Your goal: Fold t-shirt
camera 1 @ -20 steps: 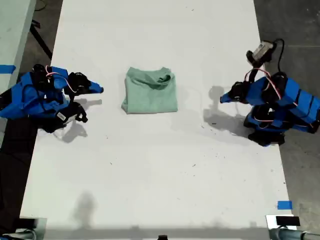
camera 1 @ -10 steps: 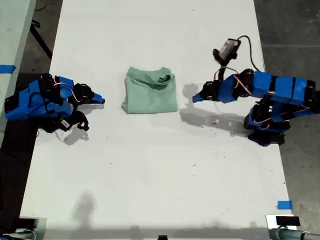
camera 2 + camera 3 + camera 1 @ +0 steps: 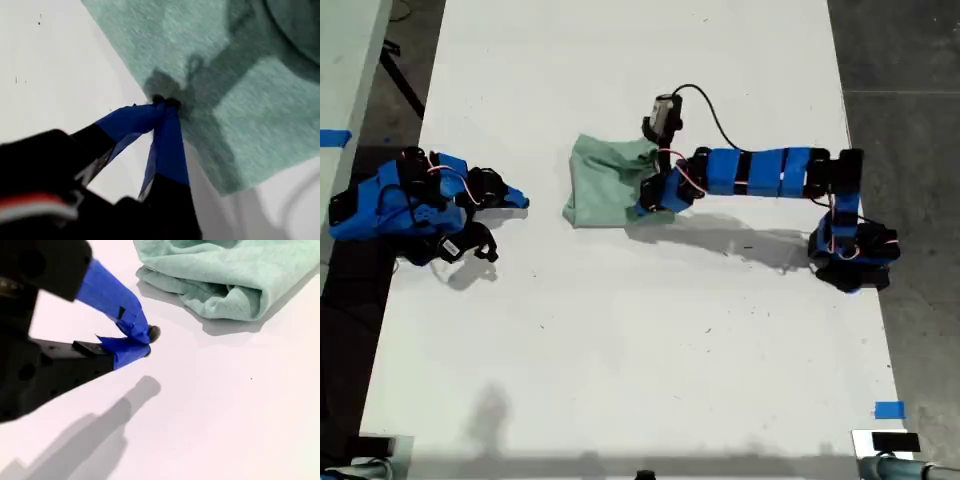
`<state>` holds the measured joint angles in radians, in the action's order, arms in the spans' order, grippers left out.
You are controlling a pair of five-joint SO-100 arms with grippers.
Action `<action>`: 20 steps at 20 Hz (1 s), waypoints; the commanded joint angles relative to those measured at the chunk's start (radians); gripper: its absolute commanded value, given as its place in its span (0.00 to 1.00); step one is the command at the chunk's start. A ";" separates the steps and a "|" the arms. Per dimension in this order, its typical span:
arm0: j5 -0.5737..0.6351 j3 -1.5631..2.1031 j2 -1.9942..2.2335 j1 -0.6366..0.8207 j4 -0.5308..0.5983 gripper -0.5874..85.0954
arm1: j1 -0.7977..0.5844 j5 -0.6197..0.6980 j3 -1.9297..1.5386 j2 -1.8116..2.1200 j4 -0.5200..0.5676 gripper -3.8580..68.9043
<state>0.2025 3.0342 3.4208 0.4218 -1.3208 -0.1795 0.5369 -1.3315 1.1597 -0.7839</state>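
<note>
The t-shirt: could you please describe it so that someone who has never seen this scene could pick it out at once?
On the white table, look between the two blue arms, a little above the middle of the exterior view. The t-shirt lies there folded into a small packet, with my first gripper at its edge. It is the only pale mint-green cloth on the table.

Exterior view: overhead, looking straight down on the white table [image 3: 620, 340], both arms in frame | First wrist view: very near, looking along closed blue fingers [image 3: 165, 135] onto the t-shirt [image 3: 240, 75] just beyond their tips | Second wrist view: low, oblique, t-shirt [image 3: 225, 275] well beyond its fingertips [image 3: 142, 335] | Shared: t-shirt [image 3: 610, 180], table.
</note>
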 commanded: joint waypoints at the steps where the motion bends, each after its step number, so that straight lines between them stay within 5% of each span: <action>1: -0.008 -0.005 0.003 0.000 -0.005 0.01 | -0.032 0.060 0.181 -0.051 -0.034 0.04; 9: -0.006 -0.005 0.003 0.008 -0.005 0.01 | -0.402 0.342 0.456 -0.140 -0.083 0.04; 13: -0.006 -0.005 0.003 0.020 -0.005 0.01 | -0.588 0.411 0.512 -0.209 0.015 0.04; 16: -0.006 -0.005 0.003 0.017 -0.009 0.01 | -0.635 0.422 0.459 -0.069 -0.101 0.04; 20: -0.037 -0.008 0.003 0.009 -0.044 0.15 | -0.607 0.367 0.117 0.383 -0.316 0.04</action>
<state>0.1887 3.0342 3.4208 0.4326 -1.3530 -0.7946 0.9388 -1.0815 1.2333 -1.0155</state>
